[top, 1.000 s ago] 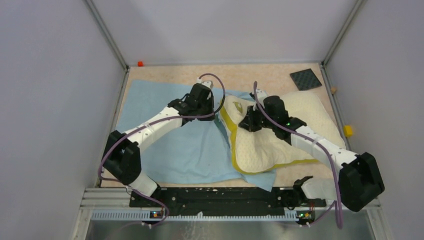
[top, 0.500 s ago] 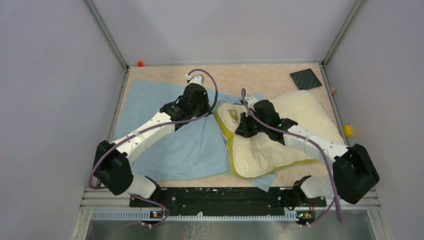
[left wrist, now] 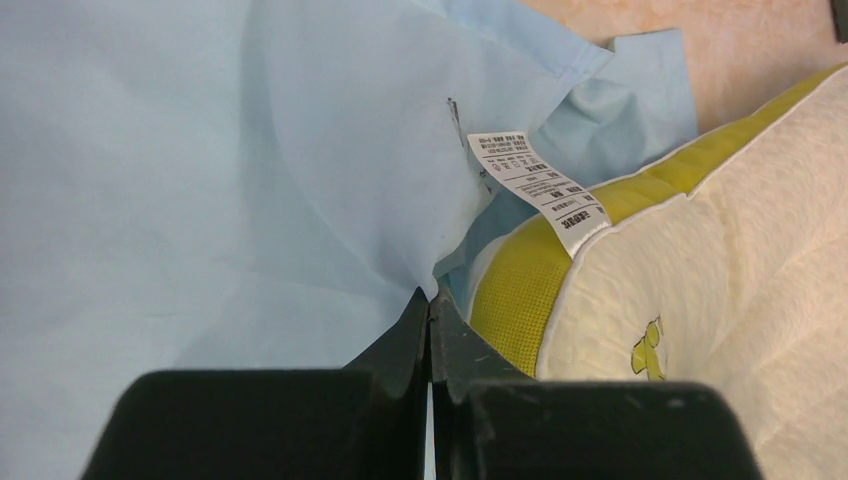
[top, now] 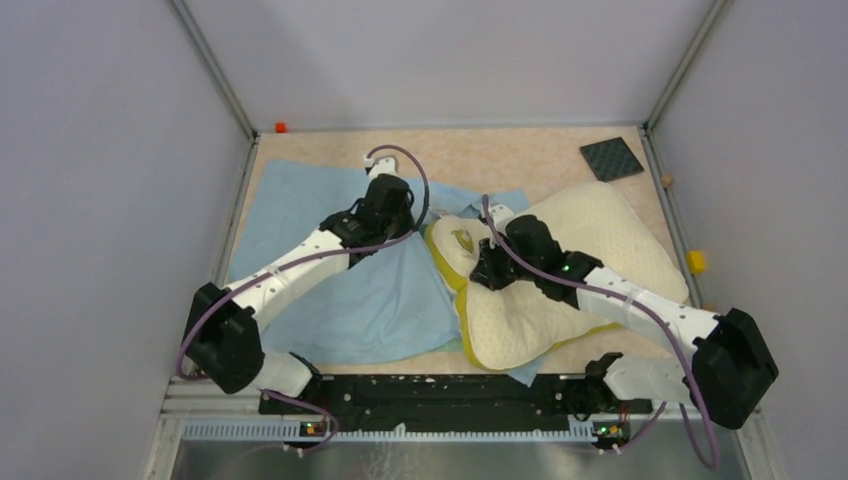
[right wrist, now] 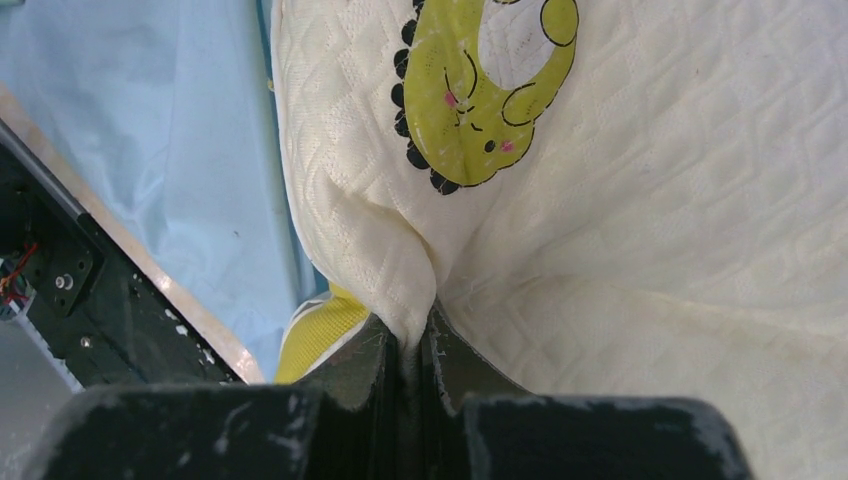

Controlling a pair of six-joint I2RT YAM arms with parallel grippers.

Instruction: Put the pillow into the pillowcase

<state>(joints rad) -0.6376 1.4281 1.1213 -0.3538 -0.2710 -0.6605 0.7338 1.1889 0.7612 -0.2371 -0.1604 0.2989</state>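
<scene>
Fabric hides much here: the pillowcase's [top: 370, 300] opening cannot be made out, and its right edge disappears under the pillow [top: 600, 235]. The pillow lies on the right half of the surface [top: 540, 150], overlapping the blue cloth, and runs off frame in both wrist views. The left tool [left wrist: 430, 303] is pressed together, pinching a peak of pillowcase cloth just beside the pillow's yellow band [left wrist: 520, 290], near a white label [left wrist: 538, 190]. The right tool [right wrist: 410, 335] is clamped on a fold of the pillow, below its cartoon patch [right wrist: 480, 90]. From above, only the left fingertips are hidden beneath the wrist.
</scene>
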